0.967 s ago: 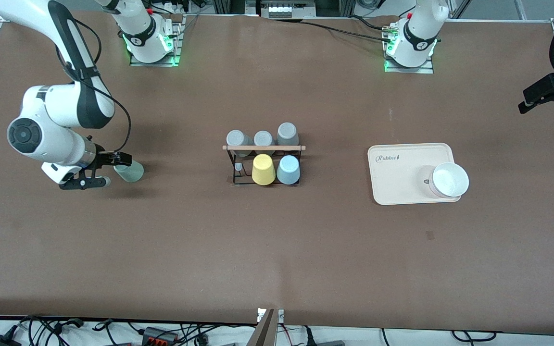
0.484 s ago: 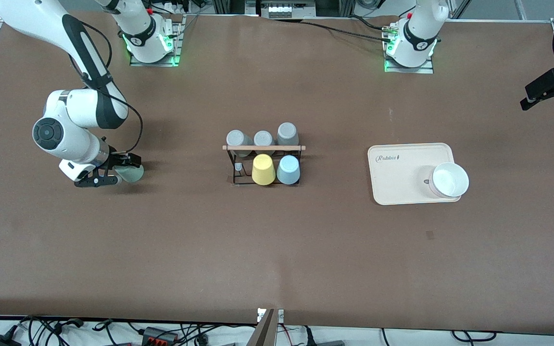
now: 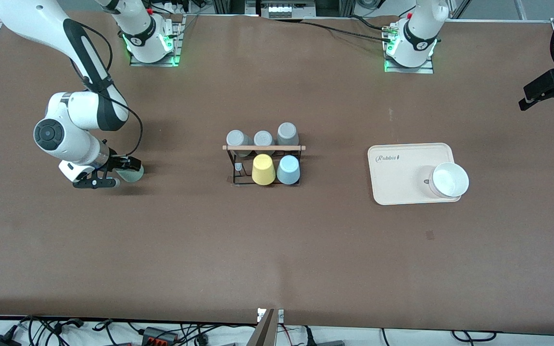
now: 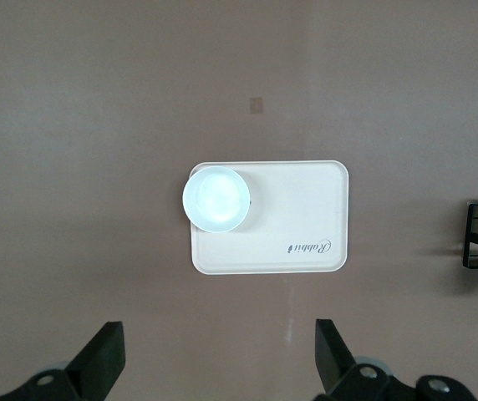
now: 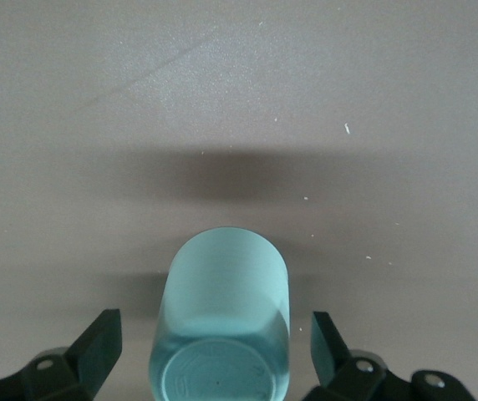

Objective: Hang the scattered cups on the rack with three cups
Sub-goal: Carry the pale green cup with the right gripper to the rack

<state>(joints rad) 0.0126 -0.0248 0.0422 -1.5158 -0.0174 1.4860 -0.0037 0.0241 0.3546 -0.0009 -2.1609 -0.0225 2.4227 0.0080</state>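
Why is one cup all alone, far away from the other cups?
The mint green cup stands upside down near the right arm's end of the table, while the others hang on the rack. The right gripper has open jaws on either side of it. Nothing is spilled or broken.

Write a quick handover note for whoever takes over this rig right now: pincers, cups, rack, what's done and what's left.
Right pincer: open, low at the right arm's end of the table, fingers either side of the mint green cup, which stands upside down; not gripped yet.
Left pincer: open, empty, waiting high over the cream tray with its white bowl.
Rack: mid-table; light blue cup already on it beside the yellow cup, three grey cups in the other row.
Left: close on the mint cup, lift, hang it on the bare peg.
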